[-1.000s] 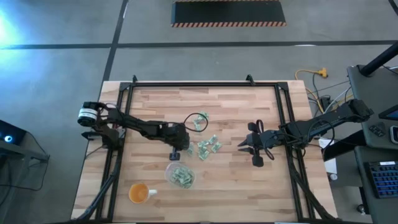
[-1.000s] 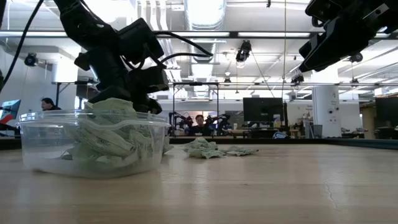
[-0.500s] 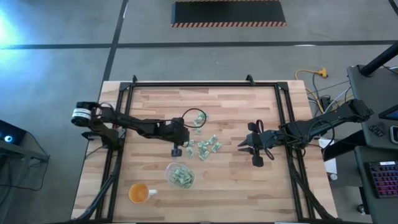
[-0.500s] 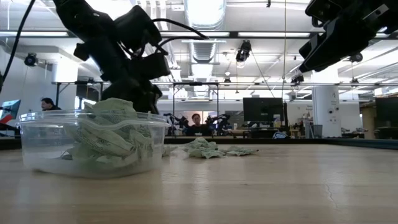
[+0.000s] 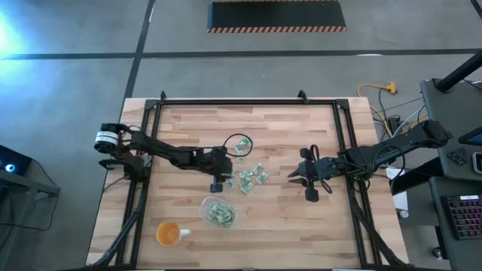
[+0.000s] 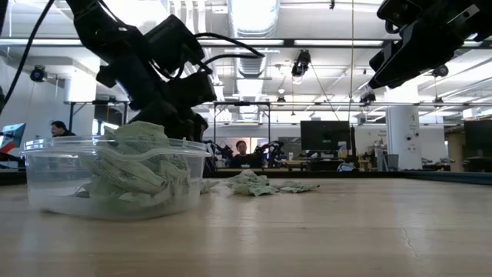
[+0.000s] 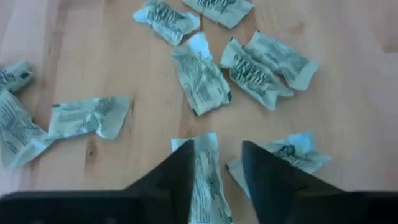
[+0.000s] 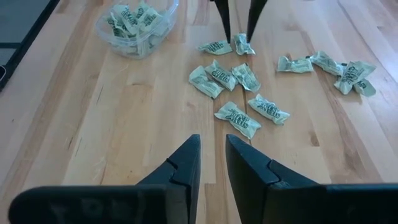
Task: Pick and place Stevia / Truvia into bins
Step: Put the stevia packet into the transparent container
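Several pale green and white Stevia packets (image 5: pixel 252 178) lie loose on the wooden table, near the centre. The clear plastic bin (image 5: pixel 218 212) stands nearer the near edge and holds a heap of packets (image 6: pixel 134 165). My left gripper (image 5: pixel 218 183) is open and points down at the left end of the loose packets. Its fingers stand on either side of one packet (image 7: pixel 206 180) that lies flat on the wood. My right gripper (image 5: pixel 292 178) waits right of the packets, above the table, its fingers a narrow gap apart (image 8: pixel 211 146). My left gripper (image 8: pixel 238 37) comes from above with its fingers along both long sides of the one packet on the table. I cannot tell whether the fingers touch it.
An orange cup (image 5: pixel 169 234) with a handle stands near the table's near left corner. A black cable loop (image 5: pixel 238 144) lies just beyond the packets. A black frame (image 5: pixel 226 102) runs round the table. Bare wood lies between the packets and my right gripper.
My left gripper has risen a little and shifted slightly toward the table's right. The packets and the bin have stayed where they were.
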Robot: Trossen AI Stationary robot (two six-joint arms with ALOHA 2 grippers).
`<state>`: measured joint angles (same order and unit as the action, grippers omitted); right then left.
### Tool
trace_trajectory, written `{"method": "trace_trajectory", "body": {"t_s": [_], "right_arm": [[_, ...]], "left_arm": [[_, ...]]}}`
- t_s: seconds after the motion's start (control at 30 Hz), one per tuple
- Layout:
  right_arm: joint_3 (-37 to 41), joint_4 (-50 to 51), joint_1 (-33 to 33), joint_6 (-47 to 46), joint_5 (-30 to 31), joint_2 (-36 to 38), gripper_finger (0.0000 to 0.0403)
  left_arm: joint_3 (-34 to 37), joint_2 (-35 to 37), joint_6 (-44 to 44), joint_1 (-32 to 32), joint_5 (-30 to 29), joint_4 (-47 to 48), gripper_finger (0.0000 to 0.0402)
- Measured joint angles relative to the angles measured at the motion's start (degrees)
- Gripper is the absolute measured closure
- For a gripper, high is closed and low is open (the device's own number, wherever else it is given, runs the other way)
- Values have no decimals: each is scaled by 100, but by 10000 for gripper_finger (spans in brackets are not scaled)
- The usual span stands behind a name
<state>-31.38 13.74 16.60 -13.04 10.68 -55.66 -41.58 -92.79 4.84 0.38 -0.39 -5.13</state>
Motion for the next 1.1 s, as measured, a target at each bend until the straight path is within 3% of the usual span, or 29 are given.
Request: {"method": "trace_trajectory", "body": {"t_s": [0.17,0.33,0.53,0.97,1.1], "right_arm": [[2,-2,1,17,0,0,335],[11,-45,0,17,-2,0,335],[11,-74,0,17,-2,0,335],[46,-67,0,15,-4,2,335],[55,-75,0,11,-5,-2,335]], "left_arm": [[-44,-61,-135,6,-306,-47,210],[-26,-61,-348,99,-613,-9,176],[-25,-150,-456,111,-321,24,173],[-81,-550,-481,168,-271,-87,174],[-86,-498,-483,218,-285,12,193]]}}
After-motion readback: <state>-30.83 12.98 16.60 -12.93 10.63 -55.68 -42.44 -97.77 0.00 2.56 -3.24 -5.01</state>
